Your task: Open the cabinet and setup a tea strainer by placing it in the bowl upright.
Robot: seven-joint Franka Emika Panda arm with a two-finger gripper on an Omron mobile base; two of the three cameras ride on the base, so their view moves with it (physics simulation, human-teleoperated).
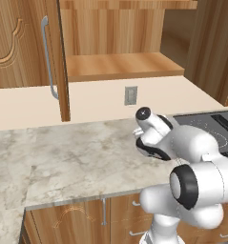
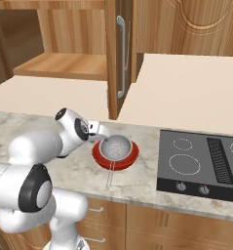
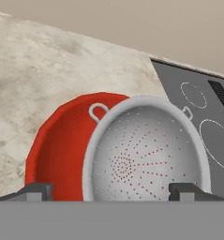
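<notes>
The red bowl [image 2: 97, 152] sits on the marble counter just left of the cooktop. A grey mesh tea strainer [image 2: 117, 146] rests upright inside it, its thin handle pointing at the counter's front edge. My gripper [image 2: 102, 131] hovers at the bowl's back left, open and holding nothing. In the hand view the strainer [image 3: 141, 154] lies close ahead in the bowl [image 3: 57, 150], between my wide-apart fingertips [image 3: 37, 191]. The cabinet [image 1: 120, 64] stands with both doors swung out: the left door [image 1: 63, 62] and the right door [image 2: 113, 53], both seen edge-on.
A black cooktop [image 2: 201, 161] lies right of the bowl. A wall outlet [image 1: 130, 95] sits on the backsplash. Marble counter [image 1: 63, 157] stretches to the left. Low cabinets with short handles [image 1: 104, 212] run under the counter edge. The right door's bar handle [image 2: 121, 56] hangs above the bowl.
</notes>
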